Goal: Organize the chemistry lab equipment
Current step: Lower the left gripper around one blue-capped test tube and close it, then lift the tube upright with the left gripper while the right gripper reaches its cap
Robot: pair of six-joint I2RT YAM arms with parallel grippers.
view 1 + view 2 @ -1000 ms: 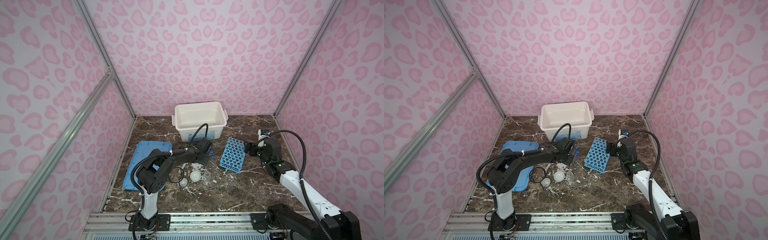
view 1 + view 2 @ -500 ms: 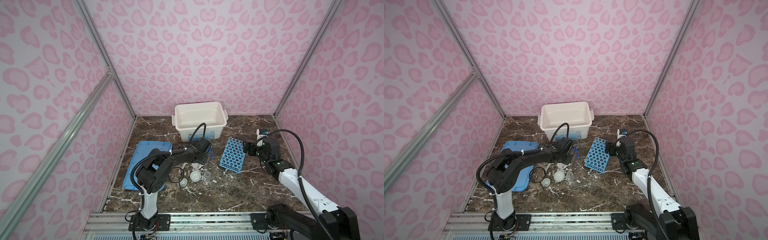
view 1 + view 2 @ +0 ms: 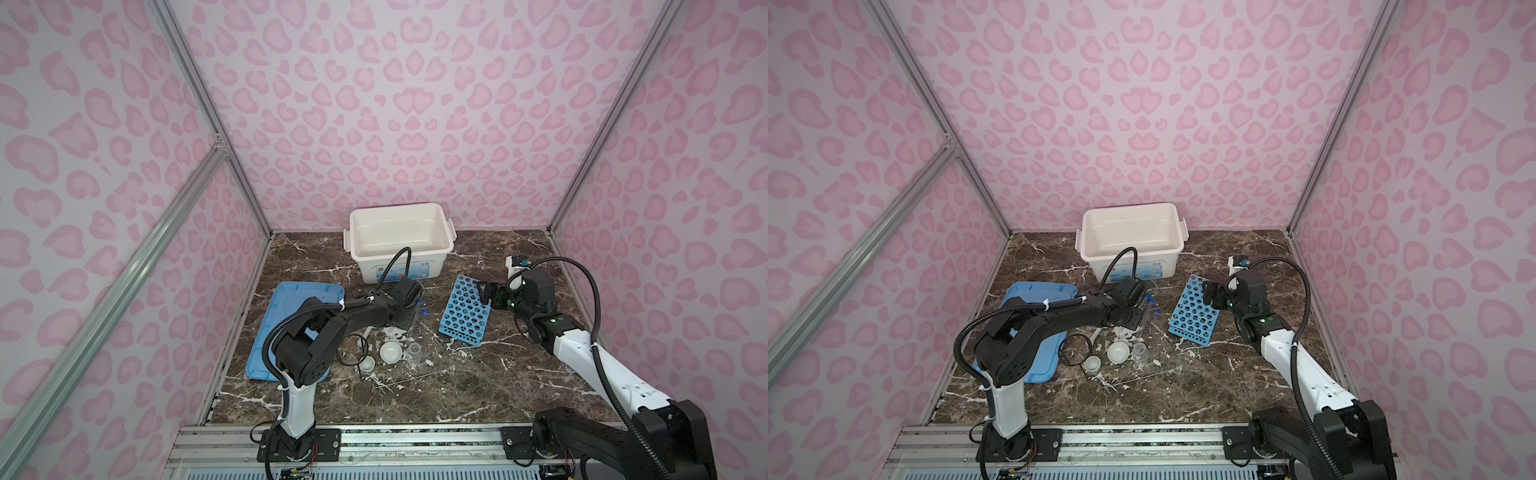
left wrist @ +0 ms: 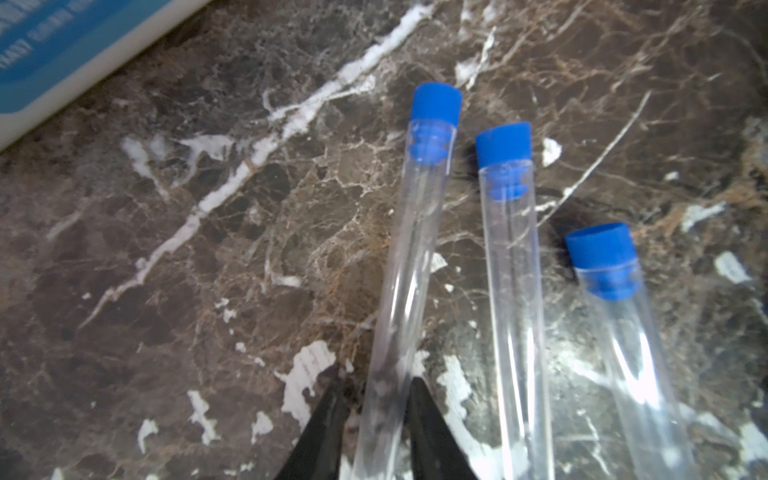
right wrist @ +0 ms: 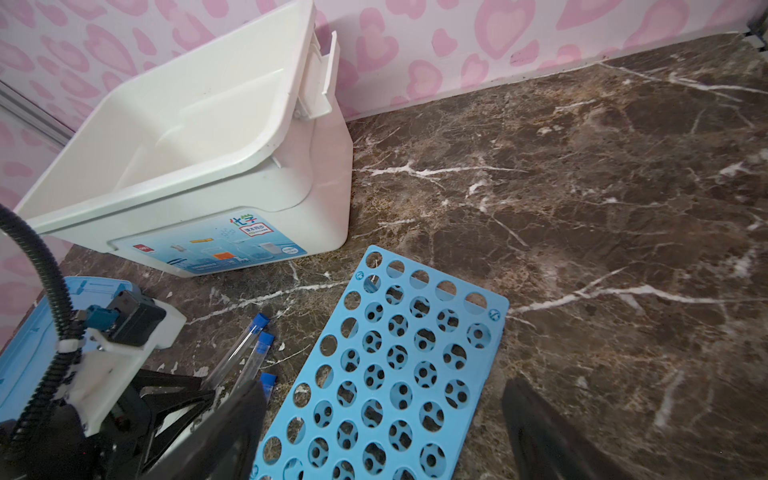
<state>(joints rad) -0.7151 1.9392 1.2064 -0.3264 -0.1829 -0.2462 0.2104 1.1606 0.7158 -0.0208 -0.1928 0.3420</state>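
L gripper (image 4: 376,399) straddles the outermost of three clear blue-capped tubes (image 4: 415,232) lying side by side on the marble table (image 4: 166,249). Jaws are nearly closed around its body, well clear of the cap; can't tell if the grip is firm. R gripper (image 3: 487,291), jaws wide and empty, hovers at the blue rack (image 3: 465,311) nearby, prob. to steady it for loading. White box (image 3: 399,237) sits behind.

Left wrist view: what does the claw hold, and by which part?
The left claw flanks one blue-capped tube on its clear body, far from the cap; grip cannot be told.
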